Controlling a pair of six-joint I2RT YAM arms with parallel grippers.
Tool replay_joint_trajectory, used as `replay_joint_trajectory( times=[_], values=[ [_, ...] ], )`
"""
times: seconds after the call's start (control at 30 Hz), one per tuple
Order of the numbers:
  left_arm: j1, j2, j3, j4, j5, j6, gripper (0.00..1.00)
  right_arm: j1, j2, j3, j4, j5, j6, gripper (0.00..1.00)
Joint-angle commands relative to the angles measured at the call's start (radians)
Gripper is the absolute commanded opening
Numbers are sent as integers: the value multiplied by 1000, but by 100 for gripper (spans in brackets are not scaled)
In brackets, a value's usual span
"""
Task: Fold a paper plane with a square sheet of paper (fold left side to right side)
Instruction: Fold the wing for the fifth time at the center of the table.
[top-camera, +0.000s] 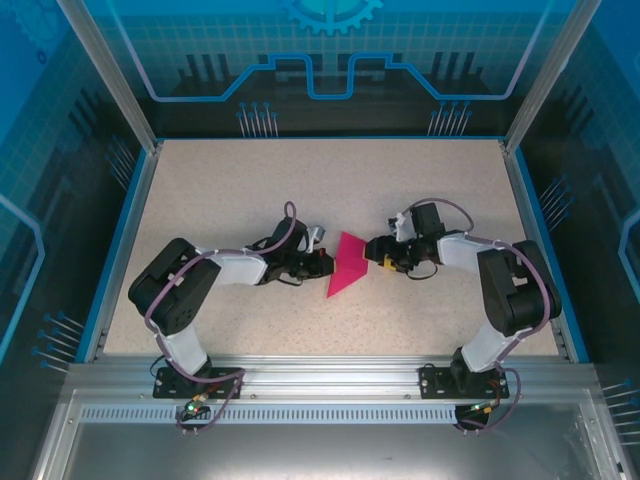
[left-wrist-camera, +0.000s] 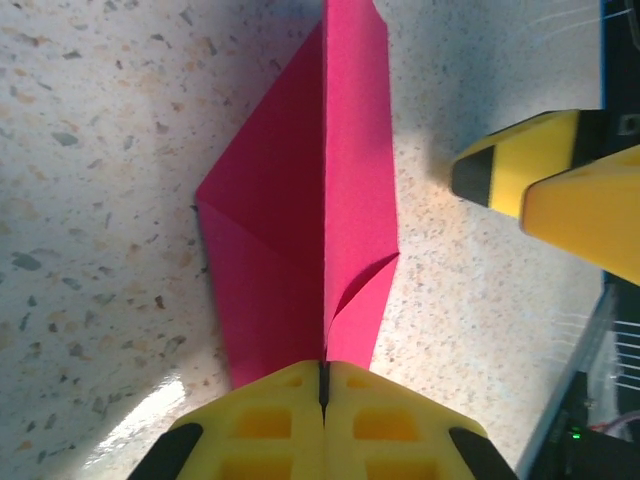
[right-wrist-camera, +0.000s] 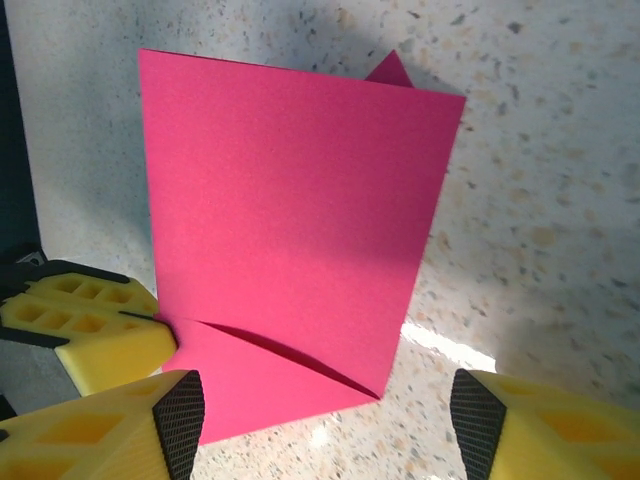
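Note:
The square sheet of paper (top-camera: 348, 262), magenta-pink, lies mid-table between both arms. My left gripper (left-wrist-camera: 323, 375) is shut on its near edge, pinching a layer that stands raised off the part lying flat (left-wrist-camera: 270, 250). In the right wrist view the raised panel (right-wrist-camera: 290, 190) leans over a lower layer (right-wrist-camera: 270, 395), with a dark gap between them. My right gripper (right-wrist-camera: 328, 425) is open, one finger on each side of the sheet's near corner, touching nothing. Its yellow fingers (left-wrist-camera: 520, 165) show just right of the paper. A paper plane is out of view.
The speckled table (top-camera: 220, 200) is walled by blue rails and clear panels. The left gripper (top-camera: 322, 262) and right gripper (top-camera: 378, 256) face each other closely across the paper. The left fingers (right-wrist-camera: 80, 330) sit right by my right gripper's left finger.

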Motion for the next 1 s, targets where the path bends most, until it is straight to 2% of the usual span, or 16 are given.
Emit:
replay_joint_trajectory(
  times=[0.0, 0.2, 0.47, 0.67, 0.9, 0.97],
  values=[
    [24, -14, -35, 75, 98, -63, 2, -17, 32, 26, 39, -74, 31, 69],
    [34, -40, -55, 132, 150, -101, 1, -24, 65, 26, 92, -125, 71, 69],
    [43, -119, -72, 132, 153, -114, 0, -65, 78, 8, 134, -184, 106, 70],
    [43, -118, -66, 152, 180, -128, 0, -71, 78, -6, 210, -252, 164, 68],
    [44, -93, -67, 173, 183, -140, 0, -72, 79, -9, 259, -288, 216, 53],
    [43, -87, -68, 179, 185, -143, 0, -75, 72, -13, 255, -281, 215, 46]
  ],
)
